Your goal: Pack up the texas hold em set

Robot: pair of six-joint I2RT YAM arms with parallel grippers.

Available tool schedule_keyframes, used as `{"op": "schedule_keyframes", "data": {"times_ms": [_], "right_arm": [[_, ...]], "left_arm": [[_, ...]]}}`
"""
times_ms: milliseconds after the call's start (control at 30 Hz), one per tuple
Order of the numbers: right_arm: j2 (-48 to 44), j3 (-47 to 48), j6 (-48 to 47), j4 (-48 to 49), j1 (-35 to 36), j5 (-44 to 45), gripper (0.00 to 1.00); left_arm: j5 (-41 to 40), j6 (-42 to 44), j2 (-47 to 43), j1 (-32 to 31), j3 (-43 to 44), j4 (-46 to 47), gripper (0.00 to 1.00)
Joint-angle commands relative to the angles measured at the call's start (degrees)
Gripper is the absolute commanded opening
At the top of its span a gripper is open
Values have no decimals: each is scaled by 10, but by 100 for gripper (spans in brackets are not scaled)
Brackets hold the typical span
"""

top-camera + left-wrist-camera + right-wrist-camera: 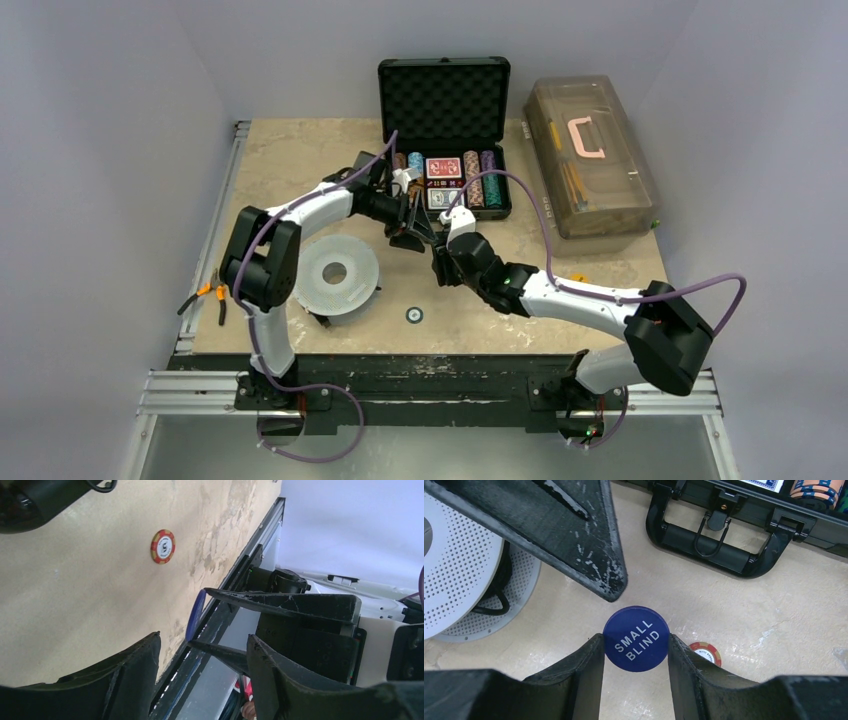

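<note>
The right gripper [636, 647] is found closed on a blue button [636, 636] marked SMALL BLIND. The button is pinched by its rim, printed face toward the wrist, and held above the surface [774, 630] near the handle [719, 547] of the open case [445, 95]. The left gripper [204, 639] is seen with jaws apart and nothing between them. One of its fingers is close beside the button and is not seen touching it. A red chip [705, 652] is noted lying loose on the surface.

The button is judged light, rigid and smooth, probably plastic. Breakage is not expected, but pivoting or slipping is considered likely under a two-point rim pinch. A hold across the flat faces is recommended for any transfer.

Chip rows [472, 178] and card decks [442, 168] are seen in the case. A free slot for the button cannot be made out.
</note>
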Motion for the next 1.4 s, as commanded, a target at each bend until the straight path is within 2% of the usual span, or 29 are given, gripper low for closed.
{"op": "schedule_keyframes", "data": {"times_ms": [0, 400, 633, 833, 1167, 1233, 1267, 1367], "right_arm": [[-15, 15, -11, 31, -6, -10, 41], [-24, 25, -13, 30, -10, -6, 41], [-28, 28, -15, 33, -12, -1, 41], [-32, 35, -19, 36, -15, 3, 40], [-25, 45, -23, 38, -16, 8, 40], [-22, 48, -24, 34, -16, 9, 40], [-21, 50, -24, 28, -16, 11, 42], [-25, 52, -24, 8, -16, 18, 59]], "left_arm": [[44, 14, 14, -13, 33, 7, 60], [51, 33, 44, -32, 55, -17, 51], [62, 58, 55, -38, 68, -42, 57], [80, 67, 67, -44, 76, -51, 55], [100, 57, 66, -46, 73, -33, 19], [100, 56, 62, -46, 71, -29, 7], [97, 57, 58, -46, 71, -28, 0], [84, 55, 43, -45, 65, -21, 0]]}}
